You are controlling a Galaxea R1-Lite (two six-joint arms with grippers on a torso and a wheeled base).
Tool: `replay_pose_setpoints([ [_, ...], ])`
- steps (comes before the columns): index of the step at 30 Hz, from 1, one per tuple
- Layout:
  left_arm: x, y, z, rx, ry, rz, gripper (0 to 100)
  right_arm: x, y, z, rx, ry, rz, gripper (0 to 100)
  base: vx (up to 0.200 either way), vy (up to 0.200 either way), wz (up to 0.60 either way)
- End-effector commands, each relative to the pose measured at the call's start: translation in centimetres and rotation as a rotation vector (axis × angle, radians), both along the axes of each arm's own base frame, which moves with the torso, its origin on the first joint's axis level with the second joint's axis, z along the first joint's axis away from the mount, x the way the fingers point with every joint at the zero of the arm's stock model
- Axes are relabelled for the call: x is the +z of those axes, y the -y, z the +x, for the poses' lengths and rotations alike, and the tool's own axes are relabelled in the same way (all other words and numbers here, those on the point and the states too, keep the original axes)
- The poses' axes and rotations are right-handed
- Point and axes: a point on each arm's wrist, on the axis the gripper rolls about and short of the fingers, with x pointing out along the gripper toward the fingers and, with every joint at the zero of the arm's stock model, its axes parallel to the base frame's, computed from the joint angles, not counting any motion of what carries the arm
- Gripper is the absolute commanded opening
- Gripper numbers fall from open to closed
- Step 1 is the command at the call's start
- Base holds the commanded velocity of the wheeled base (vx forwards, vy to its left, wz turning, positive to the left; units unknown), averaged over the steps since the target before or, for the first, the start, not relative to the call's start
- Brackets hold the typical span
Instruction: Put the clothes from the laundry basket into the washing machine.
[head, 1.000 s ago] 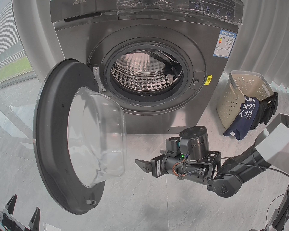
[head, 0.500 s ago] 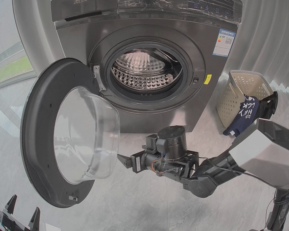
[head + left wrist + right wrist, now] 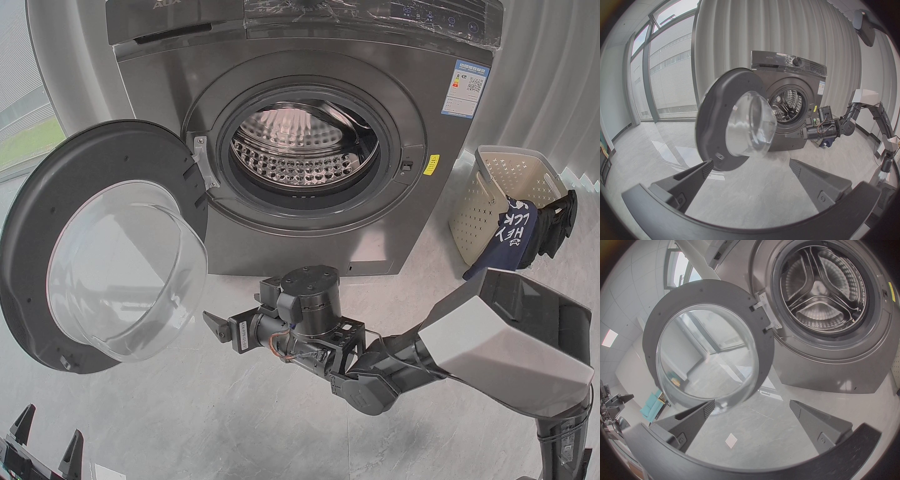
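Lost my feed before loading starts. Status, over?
Left gripper open, empty. Right gripper open, empty, low before washer. Clothes draped over laundry basket rim. Door wide open, nothing blocking drum.

The room is lit evenly by daylight from the windows (image 3: 670,68), with soft reflections thrown on the floor (image 3: 250,425). Glare is caught on the drum (image 3: 294,140) and the door glass (image 3: 125,269). Lines are bent toward the darkened corners of both wrist views.

Pale grey marbled floor tiles (image 3: 262,431) spread across the lower frame. A ribbed white wall (image 3: 550,75) rises at upper right; a daylit window (image 3: 28,134) sits at the left edge.
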Motion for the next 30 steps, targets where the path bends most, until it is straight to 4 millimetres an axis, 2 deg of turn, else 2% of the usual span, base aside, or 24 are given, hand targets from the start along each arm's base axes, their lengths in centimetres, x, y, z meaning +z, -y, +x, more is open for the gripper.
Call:
replay_pose_setpoints([
  [1, -0.5, 0.0, 0.0, -0.001, 0.0, -0.003, 100, 0.0, 0.2, 0.2, -0.009, 0.005, 0.003, 100, 0.0, 0.0, 0.0],
  [3, -0.5, 0.0, 0.0, -0.001, 0.0, -0.006, 100, 0.4, 0.5, 0.1, -0.012, 0.01, 0.009, 100, 0.0, 0.0, 0.0],
  [4, -0.5, 0.0, 0.0, -0.001, 0.0, -0.007, 100, 1.7, 1.8, -0.2, -0.032, 0.025, 0.012, 100, 0.0, 0.0, 0.0],
  [5, -0.5, 0.0, 0.0, -0.002, 0.0, -0.007, 100, 1.8, 2.0, -0.3, -0.034, 0.024, 0.009, 100, 0.0, 0.0, 0.0],
  [6, -0.5, 0.0, 0.0, -0.002, 0.0, -0.007, 100, 3.7, 4.3, -0.8, -0.059, 0.031, 0.01, 100, 0.0, 0.0, 0.0],
  [7, -0.5, 0.0, 0.0, -0.002, 0.0, -0.007, 100, 3.7, 4.3, -0.8, -0.059, 0.031, 0.01, 100, 0.0, 0.0, 0.0],
  [9, -0.5, 0.0, 0.0, -0.002, 0.0, -0.007, 100, 7.2, 10.0, -2.4, -0.125, 0.065, 0.005, 100, 0.0, 0.0, 0.0],
  [10, -0.5, 0.0, 0.0, -0.002, 0.0, -0.007, 100, 7.2, 10.0, -2.4, -0.125, 0.065, 0.005, 100, 0.0, 0.0, 0.0],
  [11, -0.5, 0.0, 0.0, -0.002, 0.0, -0.007, 100, 9.2, 14.4, -3.8, -0.184, 0.097, -0.01, 100, 0.0, 0.0, 0.0],
  [15, -0.5, 0.0, 0.0, -0.002, 0.0, -0.006, 100, 11.8, 23.6, -8.8, -0.335, 0.172, -0.007, 100, 0.0, 0.0, 0.0],
  [16, -0.5, 0.0, 0.0, -0.002, 0.0, -0.006, 100, 11.8, 23.6, -8.8, -0.335, 0.172, -0.007, 100, 0.0, 0.0, 0.0],
  [18, -0.5, 0.0, 0.0, -0.002, 0.0, -0.003, 100, 11.9, 28.8, -12.5, -0.456, 0.229, -0.018, 100, 0.0, 0.0, 0.0],
  [19, -0.5, 0.0, 0.0, -0.002, 0.0, -0.003, 100, 11.8, 29.2, -13.0, -0.467, 0.235, -0.019, 100, 0.0, 0.0, 0.0],
  [20, -0.5, 0.0, 0.0, -0.004, 0.0, -0.006, 100, 11.0, 31.4, -15.2, -0.537, 0.25, -0.029, 100, 0.0, 0.0, 0.0],
  [21, -0.5, 0.0, 0.0, -0.004, 0.0, -0.006, 100, 10.8, 31.7, -15.5, -0.547, 0.25, -0.031, 100, 0.0, 0.0, 0.0],
  [23, -0.5, 0.0, 0.0, -0.004, 0.0, -0.007, 100, 9.1, 33.8, -19.1, -0.627, 0.27, -0.028, 100, 0.0, 0.0, 0.0],
  [24, -0.5, 0.0, 0.0, -0.005, 0.0, -0.007, 100, 8.5, 34.1, -19.8, -0.637, 0.27, -0.03, 100, 0.0, 0.0, 0.0],
  [26, -0.5, 0.0, 0.0, -0.005, 0.0, -0.007, 100, 6.5, 35.0, -22.6, -0.67, 0.276, -0.029, 100, 0.0, 0.0, 0.0],
  [30, -0.5, 0.0, 0.0, -0.004, 0.0, -0.009, 100, 5.3, 35.8, -24.9, -0.724, 0.289, -0.031, 100, 0.0, 0.0, 0.0],
])
